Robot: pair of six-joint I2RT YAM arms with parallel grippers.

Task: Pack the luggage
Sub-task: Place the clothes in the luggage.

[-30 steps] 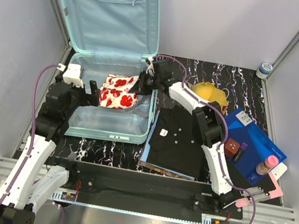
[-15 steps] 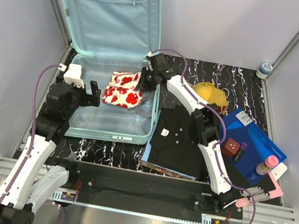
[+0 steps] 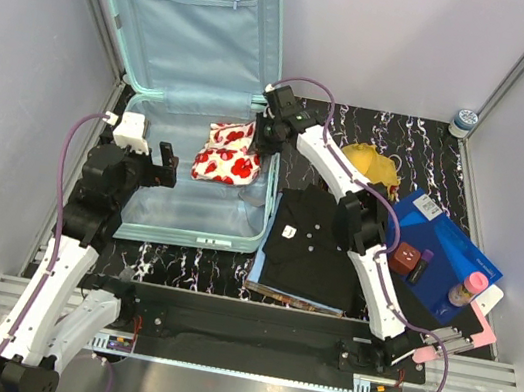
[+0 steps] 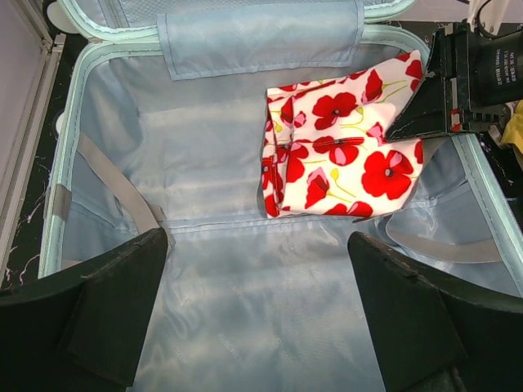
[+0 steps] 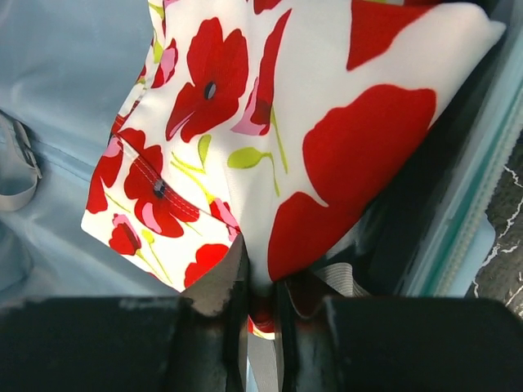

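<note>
The left claw (image 3: 162, 162) hung fully released at the near-left rim of the luggage (image 3: 178, 214), which lay open at the worktop's (image 3: 374, 135) left side, lid raised. The right claw (image 3: 259, 143) was clenched on 1 poppy-print cloth (image 3: 229, 155) within its right half.

The luggage (image 3: 183, 40) has a smooth mint-green plastic rim with a soft sheen. Its lining (image 4: 245, 310) is thin pale teal cloth — slightly shiny, with small creases. The poppy-print cloth (image 4: 343, 155) looks like matt woven fabric. The worktop (image 3: 432, 150) is glossy black with marble veins — the black shirt (image 3: 308, 250) near its front edge is matt cloth.
</note>
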